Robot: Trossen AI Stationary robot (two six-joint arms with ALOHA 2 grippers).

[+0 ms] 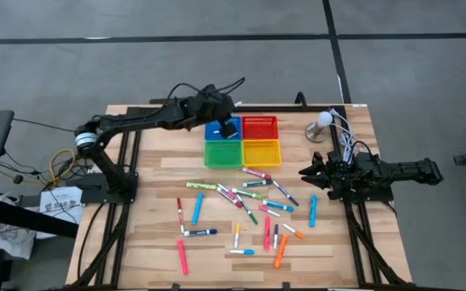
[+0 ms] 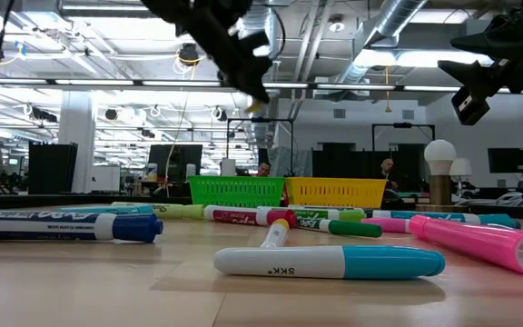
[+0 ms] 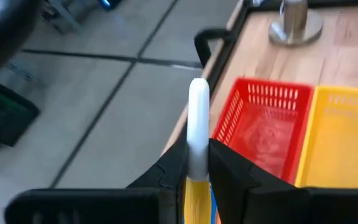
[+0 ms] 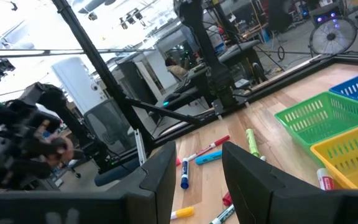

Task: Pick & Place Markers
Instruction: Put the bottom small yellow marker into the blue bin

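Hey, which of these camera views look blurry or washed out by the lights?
Left wrist view: red basket and floor smeared, only the held marker fairly crisp. Low view: ceiling lights glare bright, left tool a dark blurred silhouette, the near white and blue marker sharp. Right wrist view: background lights overexposed. High view: evenly lit.

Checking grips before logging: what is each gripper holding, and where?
Left gripper pinches a marker near its yellow end. Right gripper holds nothing.

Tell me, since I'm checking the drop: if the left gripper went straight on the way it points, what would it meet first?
Probably the blue basket. The left gripper, shut on a white-and-yellow marker, hangs above the baskets there; height is hard to judge.
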